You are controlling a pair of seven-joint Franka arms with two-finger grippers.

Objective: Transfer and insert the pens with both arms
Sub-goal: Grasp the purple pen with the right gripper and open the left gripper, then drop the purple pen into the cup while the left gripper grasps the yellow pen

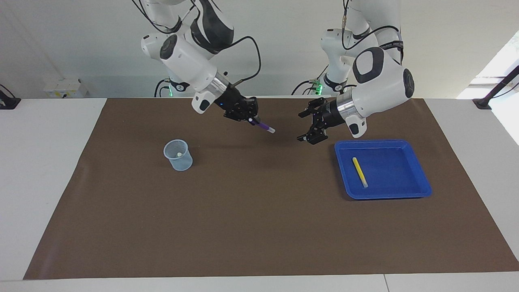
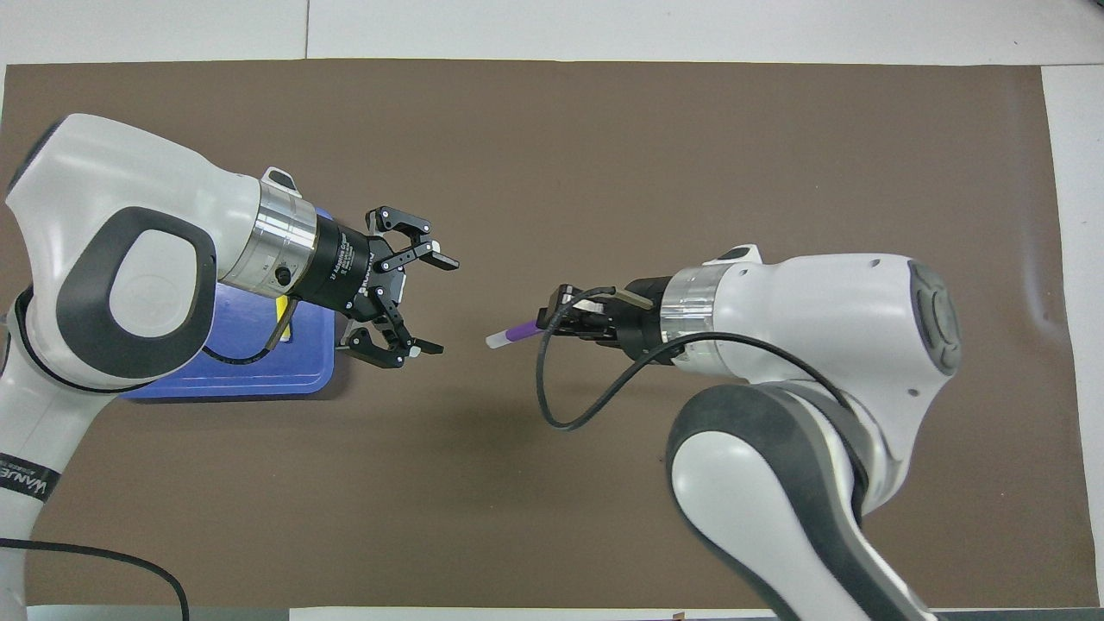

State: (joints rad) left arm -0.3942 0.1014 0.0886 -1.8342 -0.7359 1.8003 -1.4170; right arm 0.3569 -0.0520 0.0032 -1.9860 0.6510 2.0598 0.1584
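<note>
My right gripper (image 1: 253,119) is shut on the purple pen (image 1: 265,127), which it holds in the air over the mat with the pale cap end pointing away from the gripper. The pen (image 2: 516,332) and the right gripper (image 2: 552,326) also show in the overhead view. My left gripper (image 1: 303,126) is open and empty in the air beside the blue tray (image 1: 421,190), apart from the pen; it also shows in the overhead view (image 2: 438,306). The yellow pen (image 1: 359,172) lies in the tray. The green pen is not in view.
A clear plastic cup (image 1: 178,155) stands upright on the brown mat (image 1: 259,223) toward the right arm's end, with a small pale tip showing inside. In the overhead view the left arm covers much of the tray (image 2: 259,375) and the right arm hides the cup.
</note>
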